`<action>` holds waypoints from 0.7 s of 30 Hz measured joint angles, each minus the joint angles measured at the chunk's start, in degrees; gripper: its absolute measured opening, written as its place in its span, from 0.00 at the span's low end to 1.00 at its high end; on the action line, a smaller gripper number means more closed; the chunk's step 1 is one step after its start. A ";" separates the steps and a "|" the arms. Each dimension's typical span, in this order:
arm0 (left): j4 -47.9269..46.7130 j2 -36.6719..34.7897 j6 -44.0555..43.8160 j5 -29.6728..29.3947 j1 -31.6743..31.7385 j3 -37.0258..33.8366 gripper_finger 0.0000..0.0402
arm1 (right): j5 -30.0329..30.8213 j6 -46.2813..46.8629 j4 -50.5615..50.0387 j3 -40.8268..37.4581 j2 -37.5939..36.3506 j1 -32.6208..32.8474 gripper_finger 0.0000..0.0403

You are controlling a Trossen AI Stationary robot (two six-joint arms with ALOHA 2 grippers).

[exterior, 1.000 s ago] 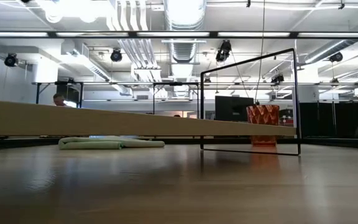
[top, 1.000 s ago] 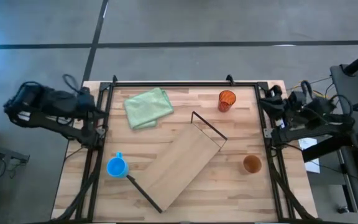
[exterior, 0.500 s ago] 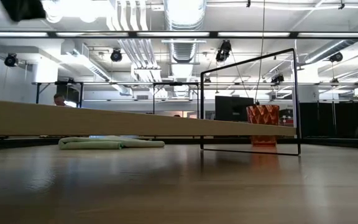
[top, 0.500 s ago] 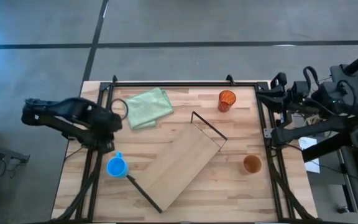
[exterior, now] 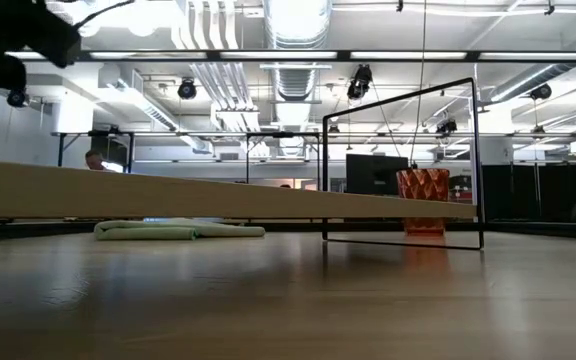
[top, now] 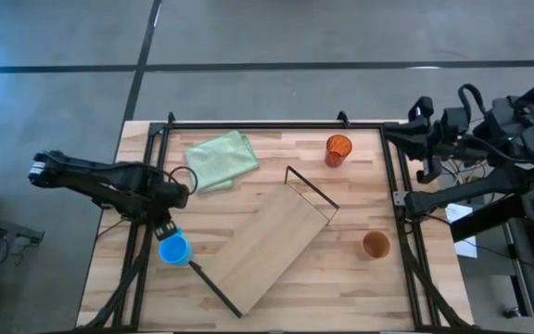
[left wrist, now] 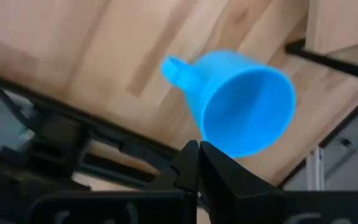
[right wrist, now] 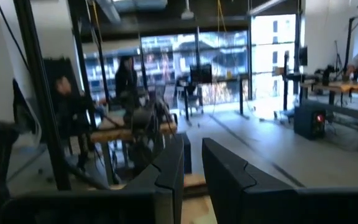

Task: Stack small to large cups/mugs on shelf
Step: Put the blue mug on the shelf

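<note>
Both fingers [left wrist: 191,163] of left claw [top: 165,225] together above blue mug [left wrist: 244,111].

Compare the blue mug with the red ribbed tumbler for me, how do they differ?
The blue mug is bright blue and smooth with a side handle; the red ribbed tumbler is red-orange, faceted, with no handle. The mug sits near the left gripper; the tumbler stands alone at the far edge. Both stand upright on the table, off the shelf.

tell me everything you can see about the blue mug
The blue mug is bright blue, smooth and plastic-looking, flaring toward an open, empty mouth, with one small handle on its side. It stands upright on the plank tabletop near the left edge, beside the shelf's black frame end. The left gripper hovers just above it with fingers shut; nothing grips it.
</note>
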 joint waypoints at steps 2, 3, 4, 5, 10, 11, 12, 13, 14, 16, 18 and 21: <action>-0.01 0.08 -0.58 2.93 0.00 -0.39 0.00 | 0.00 -0.15 -2.70 0.77 0.95 0.00 0.13; 0.03 0.23 -0.67 4.10 0.00 -0.36 0.00 | 0.00 -0.15 -3.68 1.14 1.47 0.00 0.13; 0.07 0.31 -0.67 4.96 0.00 -0.30 0.00 | 0.00 -0.17 -4.33 1.42 1.99 0.00 0.13; 0.36 0.35 -0.67 5.23 0.00 -0.20 0.00 | 0.01 -0.17 -4.88 1.62 2.37 0.00 0.13; 2.01 0.75 -3.01 5.52 0.00 -0.06 0.05 | 0.00 -0.33 -4.96 2.02 3.81 0.00 0.13; 1.89 1.03 -3.63 5.51 0.00 -0.07 0.07 | 0.00 -0.37 -5.10 2.04 3.81 0.00 0.13; 1.97 1.21 -4.36 5.49 0.00 -0.12 0.09 | 0.01 -0.37 -5.54 2.04 3.81 0.00 0.13; 2.12 1.43 -4.65 5.42 0.00 -0.21 0.11 | 0.02 -0.37 -5.90 2.04 3.91 0.00 0.13; 2.08 1.80 -4.71 5.38 0.00 -0.21 0.14 | 0.02 -0.37 -5.93 1.98 3.91 0.00 0.13; 2.08 2.57 -4.71 4.91 0.00 -0.21 0.18 | 0.02 -0.32 -6.15 1.88 3.77 0.00 0.13; 2.76 3.53 -4.71 4.74 -0.02 -0.23 0.20 | 0.02 -0.30 -6.14 1.86 3.77 0.00 0.13; 3.52 5.31 -4.63 4.64 -0.03 -0.29 0.22 | 0.02 -0.19 -6.12 1.86 3.75 0.00 0.13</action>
